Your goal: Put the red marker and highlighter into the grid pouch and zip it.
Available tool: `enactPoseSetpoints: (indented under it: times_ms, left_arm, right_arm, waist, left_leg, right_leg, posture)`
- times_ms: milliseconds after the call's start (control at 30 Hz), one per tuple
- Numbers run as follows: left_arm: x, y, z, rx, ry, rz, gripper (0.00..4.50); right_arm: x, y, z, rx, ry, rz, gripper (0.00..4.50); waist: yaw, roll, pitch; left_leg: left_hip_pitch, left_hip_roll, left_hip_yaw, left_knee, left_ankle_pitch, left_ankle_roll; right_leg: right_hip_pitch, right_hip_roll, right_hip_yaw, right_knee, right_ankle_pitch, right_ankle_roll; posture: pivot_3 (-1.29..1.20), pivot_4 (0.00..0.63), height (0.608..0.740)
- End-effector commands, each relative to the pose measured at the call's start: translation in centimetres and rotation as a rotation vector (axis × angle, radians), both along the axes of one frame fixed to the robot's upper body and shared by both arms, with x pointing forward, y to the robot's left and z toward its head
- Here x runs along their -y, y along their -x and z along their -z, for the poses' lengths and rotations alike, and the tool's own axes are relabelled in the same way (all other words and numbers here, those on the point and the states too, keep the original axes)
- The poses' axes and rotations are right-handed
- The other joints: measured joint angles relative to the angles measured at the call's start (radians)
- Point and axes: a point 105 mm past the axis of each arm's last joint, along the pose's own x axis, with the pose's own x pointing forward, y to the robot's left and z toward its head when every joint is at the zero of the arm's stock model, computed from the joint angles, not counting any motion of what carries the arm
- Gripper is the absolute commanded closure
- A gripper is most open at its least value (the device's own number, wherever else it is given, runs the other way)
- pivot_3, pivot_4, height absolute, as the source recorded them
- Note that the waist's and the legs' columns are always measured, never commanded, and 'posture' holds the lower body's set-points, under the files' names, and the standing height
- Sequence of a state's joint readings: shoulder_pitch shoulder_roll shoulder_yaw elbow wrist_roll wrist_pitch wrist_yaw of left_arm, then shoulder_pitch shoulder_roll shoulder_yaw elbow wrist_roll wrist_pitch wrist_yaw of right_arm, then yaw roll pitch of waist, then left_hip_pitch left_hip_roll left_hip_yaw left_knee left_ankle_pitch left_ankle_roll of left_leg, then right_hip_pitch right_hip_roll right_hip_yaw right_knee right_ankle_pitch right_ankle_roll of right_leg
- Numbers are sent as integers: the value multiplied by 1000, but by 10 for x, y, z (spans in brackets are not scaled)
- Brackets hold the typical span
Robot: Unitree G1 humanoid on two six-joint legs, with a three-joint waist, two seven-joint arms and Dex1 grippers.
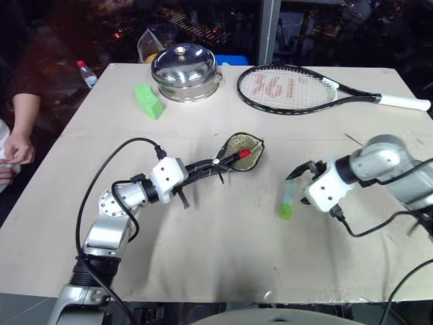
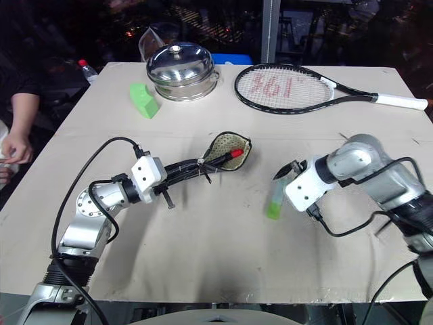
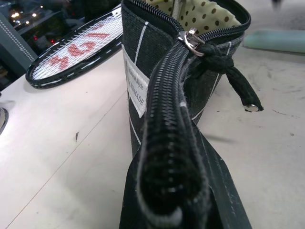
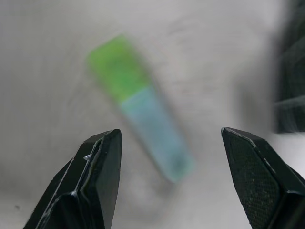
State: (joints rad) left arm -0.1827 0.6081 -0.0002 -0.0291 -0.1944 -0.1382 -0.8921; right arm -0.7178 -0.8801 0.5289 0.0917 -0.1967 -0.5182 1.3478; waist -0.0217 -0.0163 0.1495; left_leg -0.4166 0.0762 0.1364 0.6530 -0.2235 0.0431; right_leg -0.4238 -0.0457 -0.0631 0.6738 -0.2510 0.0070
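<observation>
The right gripper (image 4: 169, 157) hung with its two black fingers spread wide and empty, pointed down at the highlighter (image 1: 288, 201), a short chunky light-green stick with a pale translucent cap, which lay on the table just beside the fingertips without touching them. The left gripper (image 1: 215, 164) was clenched on the near end of the grid pouch (image 1: 242, 152), a flat black fabric pouch with white grid lines and tan dotted lining, propping it up with its mouth gaping. In the left wrist view the black zipper teeth ran away from the grip to the metal slider and its knotted black pull (image 3: 224, 67), with a small white label (image 3: 135, 88) on the pouch's side. The red marker (image 1: 244, 154), a slim red pen with a black end, lay inside the pouch mouth. All this sat on a beige-covered table (image 1: 223, 250). At its far edge lay a black-framed tennis racket with a white grip (image 1: 298, 90), a domed steel pot lid (image 1: 185, 69) and a bright green wedge-shaped block (image 1: 149, 101). A person's hand (image 1: 17, 145) rested beyond the table's left side.
</observation>
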Motion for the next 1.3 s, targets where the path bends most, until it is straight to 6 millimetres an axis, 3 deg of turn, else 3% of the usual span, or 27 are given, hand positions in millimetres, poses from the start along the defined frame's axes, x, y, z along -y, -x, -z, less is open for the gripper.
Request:
enactPoseSetpoints:
  times_ms: [33, 200, 333, 400, 467, 600, 833, 1033, 1167, 1300]
  left_arm:
    - [-3, 4, -8, 33, -2, -8, 4500]
    - [8, 12, -8, 36, 35, -27, 4500]
    - [10, 19, -8, 31, 46, -48, 4500]
    - [9, 20, -8, 32, 47, -66, 4500]
    - [8, 21, -9, 31, 47, -79, 4500]
    - [7, 22, -9, 27, 46, -85, 4500]
    - [11, 18, -9, 23, 52, -74, 4500]
    - [20, 13, -9, 29, 35, -23, 4500]
    - [28, 13, -13, 38, 38, 16, 4500]
    - [34, 14, -16, 43, 49, 58, 4500]
  right_arm:
    - [-4, -4, 2, 38, 60, -139, 1155]
    - [-11, -16, 18, 0, 136, -249, 1155]
    - [-12, -18, 28, -44, 179, -292, 2201]
    - [-13, -18, 31, -72, 168, -280, 3238]
    - [-12, -19, 31, -77, 165, -266, 3835]
    - [-10, -13, 16, -103, 99, -203, 3844]
    - [-22, 13, -27, -171, -202, 48, 3844]
    - [-40, 19, -83, -153, -576, 419, 3844]
    - [-65, 28, -110, -197, -747, 424, 3844]
    - [-75, 21, -112, -173, -752, 423, 3844]
  waist:
    - [2, 0, 0]
    - [-5, -2, 0]
    - [-20, -5, -1]
    - [-23, -6, -2]
    - [-24, -7, -2]
    - [-18, -7, -2]
    - [5, -3, 0]
    - [9, -3, 1]
    - [10, -3, 0]
    - [11, -3, 1]
  left_leg:
    - [0, 0, 0, 0, 2, -3]
    - [3, 2, 2, 0, 2, -3]
    - [12, 5, 1, 0, 0, -1]
    - [20, 6, 3, -2, 0, -1]
    - [21, 9, 4, -2, 2, -3]
    - [21, 11, 3, -3, 2, -5]
    - [14, 10, 3, -7, 2, -5]
    - [9, 9, 1, -6, 2, -6]
    - [1, 9, 0, -3, 2, -5]
    - [-4, 8, -1, -2, 2, -5]
  right_leg:
    - [0, 0, 0, 0, 0, -1]
    - [3, 0, 1, 0, 1, -2]
    - [12, -2, 1, 0, 0, -5]
    - [16, -2, 3, 0, 0, -7]
    - [16, 0, 6, 0, 2, -10]
    - [16, 1, 6, 1, 3, -13]
    - [10, -2, 6, 0, 1, -16]
    - [5, -2, 4, 0, 1, -16]
    - [-2, -1, 3, 1, 1, -17]
    - [-5, 0, 2, 1, 3, -13]
  posture:
    - [0, 150, 740]
    - [0, 150, 740]
    - [0, 150, 740]
    - [0, 150, 740]
    - [0, 150, 740]
    - [0, 150, 740]
    - [0, 150, 740]
    - [0, 150, 740]
    - [0, 150, 740]
    - [0, 150, 740]
